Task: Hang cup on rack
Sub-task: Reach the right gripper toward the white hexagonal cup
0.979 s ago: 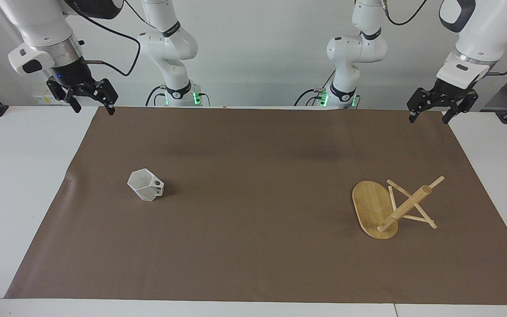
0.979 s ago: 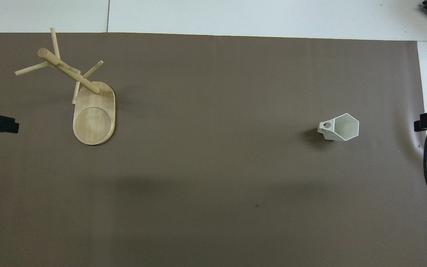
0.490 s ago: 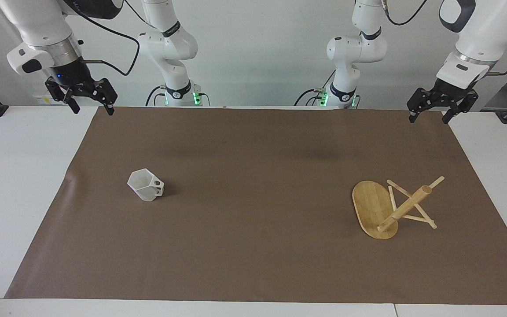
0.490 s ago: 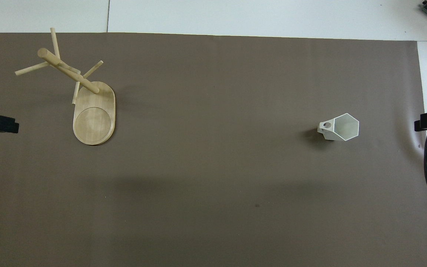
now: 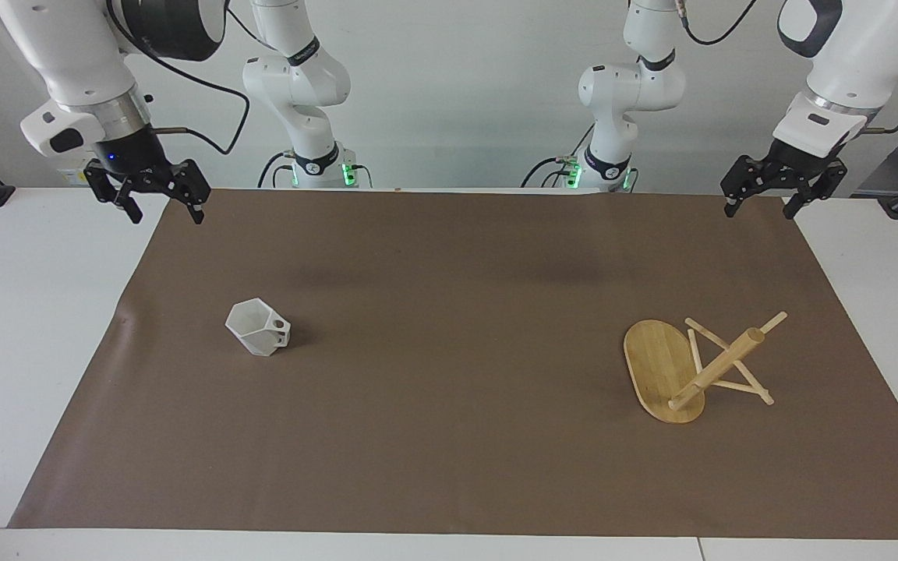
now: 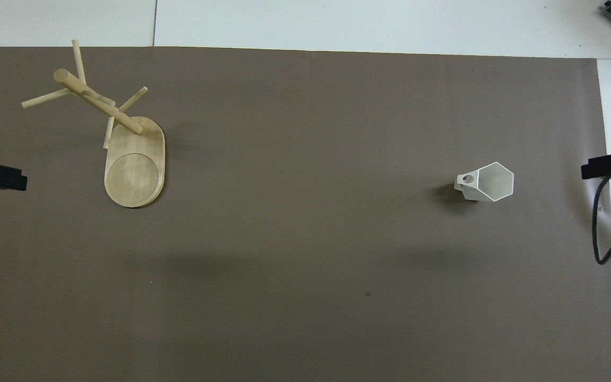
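White cup (image 5: 259, 327) sits apart from both fingers.

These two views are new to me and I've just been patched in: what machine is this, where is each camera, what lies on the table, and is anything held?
These are two white robot arms at a table, each ending in black two-finger jaws. One picture looks at the robots from across the table; the other looks steeply down from above their own end, so the sides swap between them.

A brown mat covers the table. On it stands the cup, white and faceted, toward the right arm's end. The rack, a bamboo mug tree, stands toward the left arm's end.

The right gripper hangs open over the mat's edge, holding nothing. The left gripper waits open over the mat's corner at its own end, also holding nothing. The cup is not yet hung.
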Controlling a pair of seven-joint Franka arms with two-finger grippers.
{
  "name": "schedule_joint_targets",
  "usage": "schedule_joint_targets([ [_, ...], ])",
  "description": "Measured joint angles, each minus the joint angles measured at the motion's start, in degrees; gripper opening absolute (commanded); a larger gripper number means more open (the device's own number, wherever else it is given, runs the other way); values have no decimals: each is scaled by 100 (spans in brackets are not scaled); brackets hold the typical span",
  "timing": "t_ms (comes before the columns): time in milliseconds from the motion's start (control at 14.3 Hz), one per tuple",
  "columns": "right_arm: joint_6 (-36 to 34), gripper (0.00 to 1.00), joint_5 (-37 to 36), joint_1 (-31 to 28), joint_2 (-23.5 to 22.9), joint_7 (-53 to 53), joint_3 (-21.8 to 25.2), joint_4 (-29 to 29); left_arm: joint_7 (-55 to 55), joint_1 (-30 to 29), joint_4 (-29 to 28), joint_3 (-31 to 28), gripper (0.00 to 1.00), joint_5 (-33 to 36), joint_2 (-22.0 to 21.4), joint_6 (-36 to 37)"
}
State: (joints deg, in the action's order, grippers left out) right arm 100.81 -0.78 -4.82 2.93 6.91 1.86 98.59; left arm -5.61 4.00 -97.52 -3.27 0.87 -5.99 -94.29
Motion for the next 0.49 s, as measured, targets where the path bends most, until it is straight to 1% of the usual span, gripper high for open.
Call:
schedule_joint_targets([
  [210,779,100,0,1,-173,0,-3,505,0,0,0,0,100,0,0,0],
  [490,1473,100,88,1,-674,-6,-9,818,0,0,0,0,100,0,0,1],
])
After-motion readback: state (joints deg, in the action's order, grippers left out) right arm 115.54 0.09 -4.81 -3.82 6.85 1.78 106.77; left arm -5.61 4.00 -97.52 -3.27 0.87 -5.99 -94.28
